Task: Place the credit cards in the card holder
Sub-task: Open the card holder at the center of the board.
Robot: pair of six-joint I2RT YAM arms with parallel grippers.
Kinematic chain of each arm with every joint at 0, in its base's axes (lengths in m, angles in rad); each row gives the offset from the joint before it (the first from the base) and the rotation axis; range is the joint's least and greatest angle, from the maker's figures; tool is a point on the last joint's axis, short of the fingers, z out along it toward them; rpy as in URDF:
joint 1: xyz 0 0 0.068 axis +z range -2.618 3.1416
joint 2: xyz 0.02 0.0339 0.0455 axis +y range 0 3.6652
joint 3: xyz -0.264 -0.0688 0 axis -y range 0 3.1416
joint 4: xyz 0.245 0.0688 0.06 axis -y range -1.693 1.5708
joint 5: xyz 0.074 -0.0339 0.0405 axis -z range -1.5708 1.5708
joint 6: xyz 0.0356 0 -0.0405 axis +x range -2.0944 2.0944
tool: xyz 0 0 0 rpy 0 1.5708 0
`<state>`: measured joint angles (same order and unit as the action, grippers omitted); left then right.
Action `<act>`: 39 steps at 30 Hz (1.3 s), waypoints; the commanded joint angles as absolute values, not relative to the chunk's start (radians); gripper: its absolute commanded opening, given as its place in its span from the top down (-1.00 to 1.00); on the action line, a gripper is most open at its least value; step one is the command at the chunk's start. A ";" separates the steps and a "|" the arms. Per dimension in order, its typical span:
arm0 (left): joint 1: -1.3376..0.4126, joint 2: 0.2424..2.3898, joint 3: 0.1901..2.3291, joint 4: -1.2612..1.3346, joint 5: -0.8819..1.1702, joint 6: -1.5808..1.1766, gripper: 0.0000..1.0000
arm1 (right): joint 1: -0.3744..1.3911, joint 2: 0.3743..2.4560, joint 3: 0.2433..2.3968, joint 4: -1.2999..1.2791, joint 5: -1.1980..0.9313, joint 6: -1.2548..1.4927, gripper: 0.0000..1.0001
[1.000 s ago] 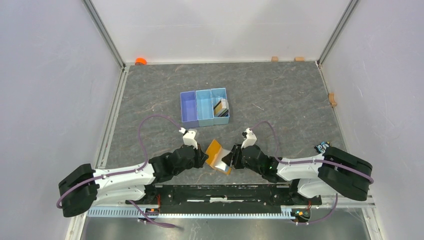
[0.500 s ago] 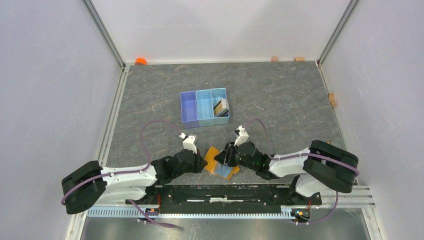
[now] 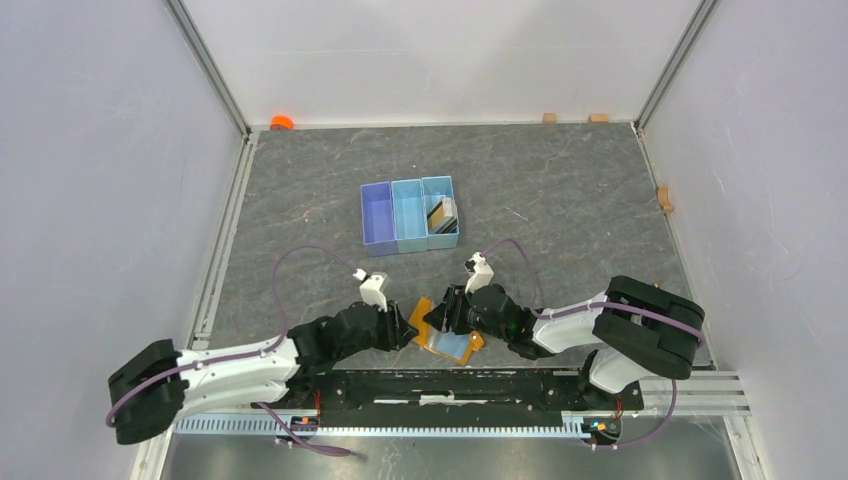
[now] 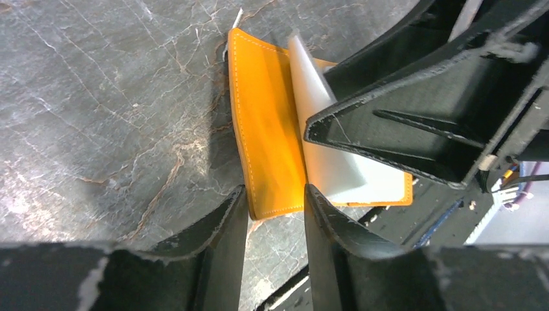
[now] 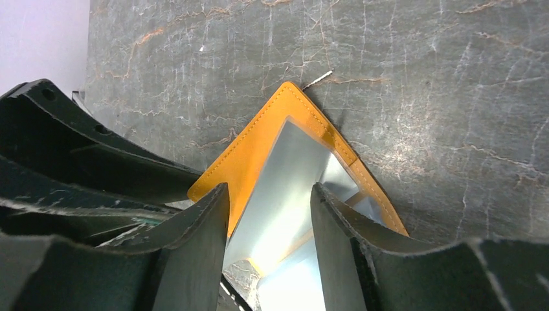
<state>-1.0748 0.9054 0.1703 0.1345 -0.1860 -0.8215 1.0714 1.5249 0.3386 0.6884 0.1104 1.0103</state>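
Overhead, the card holder lies open on the counter close to its near edge, between the two arms, with orange leather and a light-blue panel showing. The left hand sits at its left side and the right hand just over its far edge. Well behind it stands a blue tray, with credit cards in its right compartment.

From the left wrist, the left hand's fingers stand parted and released, with the near edge of the orange flap in the gap. The right hand hangs over the grey inner panel.

From the right wrist, the right hand's fingers are likewise spread and grasp nothing, straddling the holder's pale inner panel.
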 commanded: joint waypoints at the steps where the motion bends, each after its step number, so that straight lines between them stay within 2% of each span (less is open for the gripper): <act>1: -1.077 0.755 0.147 0.029 -0.163 -0.821 0.07 | 1.070 1.541 0.347 0.666 0.129 1.005 -0.11; 6: -1.077 0.578 0.110 0.005 -0.103 -0.827 -0.25 | 1.069 1.536 0.347 0.662 0.128 1.005 -0.21; 9: -1.077 0.549 0.116 -0.035 -0.097 -0.811 -0.44 | 1.069 1.528 0.347 0.671 0.122 1.002 -0.31; 12: -1.077 0.581 0.137 -0.055 -0.118 -0.783 -0.61 | 1.069 1.514 0.350 0.671 0.119 0.998 -0.37; 18: -1.076 0.751 0.177 -0.005 -0.133 -0.746 -0.72 | 1.069 1.506 0.351 0.663 0.121 0.996 -0.44; 24: -1.072 0.857 0.178 0.114 -0.159 -0.758 -0.44 | 1.072 1.497 0.355 0.669 0.114 0.985 -0.45; 39: -1.062 0.943 0.121 0.343 -0.209 -0.836 0.26 | 1.098 1.384 0.320 0.593 0.159 0.974 -0.47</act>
